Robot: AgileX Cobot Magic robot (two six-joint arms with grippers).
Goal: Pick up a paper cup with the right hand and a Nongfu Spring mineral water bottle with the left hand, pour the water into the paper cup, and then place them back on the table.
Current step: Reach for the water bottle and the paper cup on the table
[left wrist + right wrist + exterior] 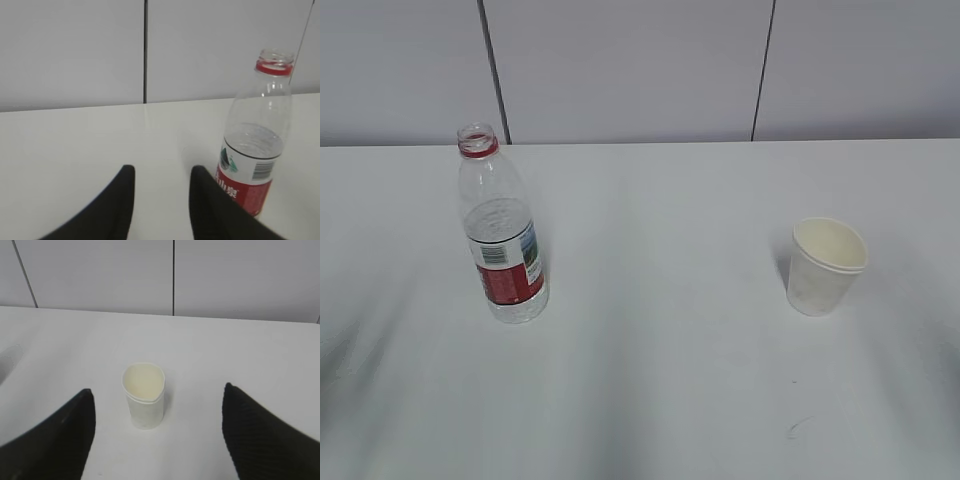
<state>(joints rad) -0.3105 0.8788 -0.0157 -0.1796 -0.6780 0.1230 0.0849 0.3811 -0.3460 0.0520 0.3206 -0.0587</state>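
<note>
White desk (650, 380) carrying two things well apart. Nongfu Spring mineral water bottle (502, 230), uncapped and upright, partly filled, stands at left. Paper cup (825, 265) stands upright at right. Left claw (161, 192), narrowly parted, is still well short of the bottle. Right claw (157, 412), spread wide, frames the cup without touching.

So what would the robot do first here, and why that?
Probably ease the right hand forward around the paper cup: its fingers are spread wide, the cup stands upright between and ahead of them, untouched. The left hand is aimed left of the bottle, so it needs shifting first.
</note>
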